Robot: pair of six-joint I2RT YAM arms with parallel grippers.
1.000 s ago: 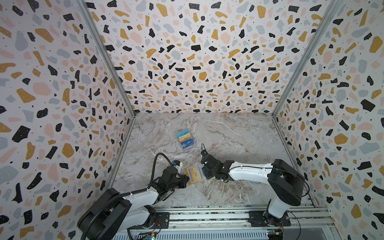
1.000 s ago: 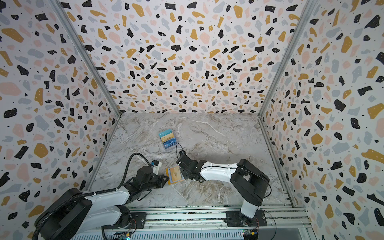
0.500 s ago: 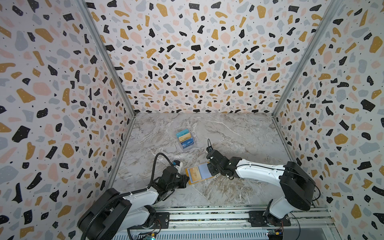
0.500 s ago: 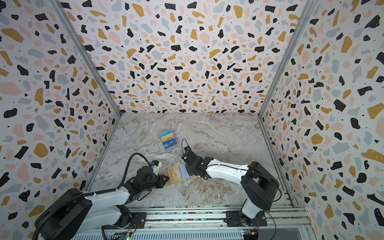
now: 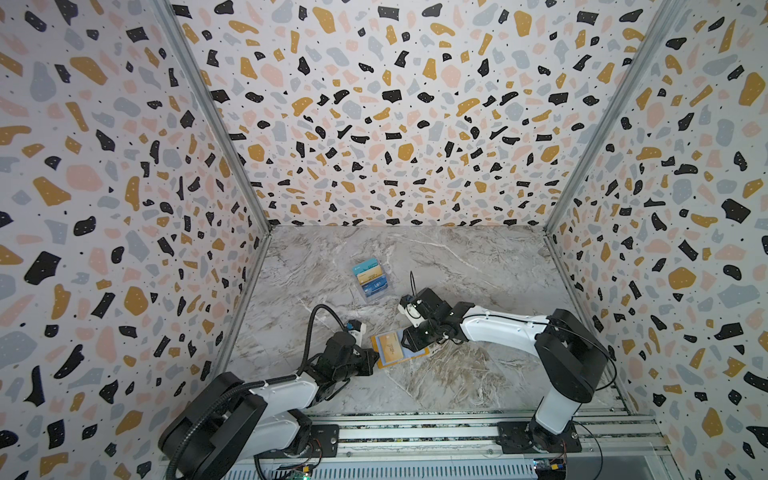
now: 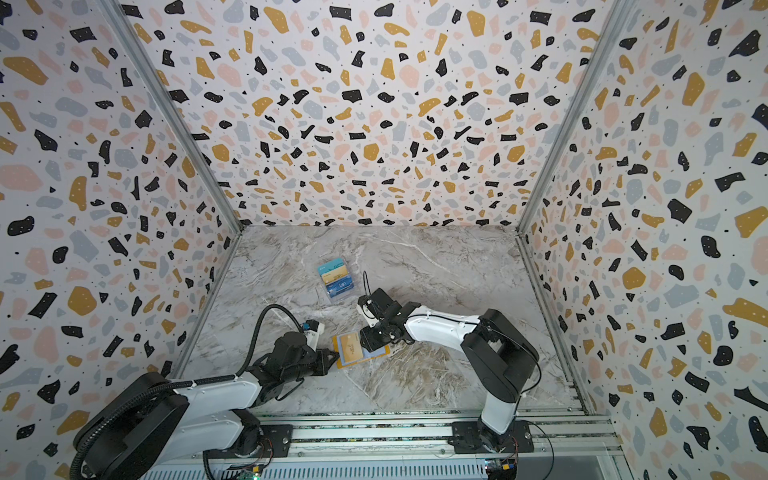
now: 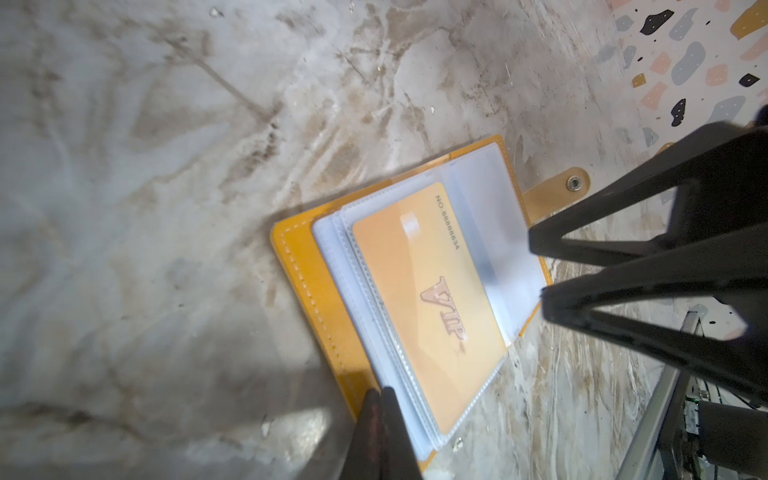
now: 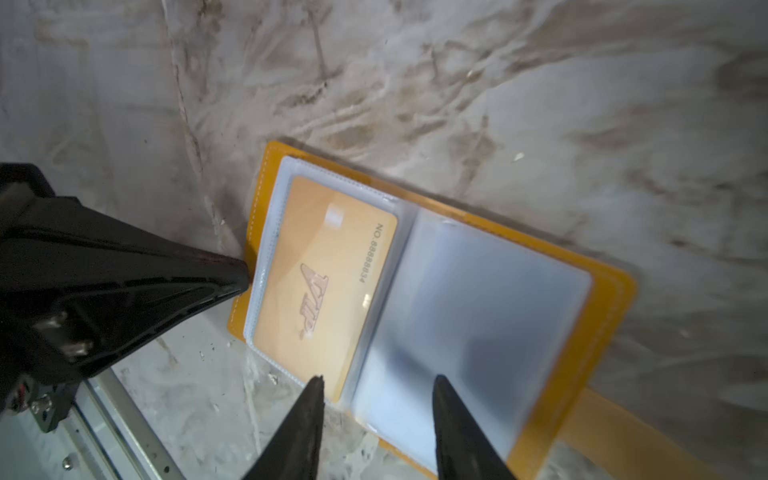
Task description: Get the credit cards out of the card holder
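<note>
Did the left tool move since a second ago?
No. The left tool stays shut on the card holder edge, just as far from the clear card box in a top view.

I see the marbled counter [image 5: 478, 266] carrying two things. The mustard card holder [image 5: 409, 357] lies open and flat at lower centre. A clear plastic box [image 5: 372, 279] sits apart, above it.

Low, nearly tip to tip: left pincer [image 7: 380, 395] closed tight, right pincer [image 8: 379, 380] with jaws apart.
</note>
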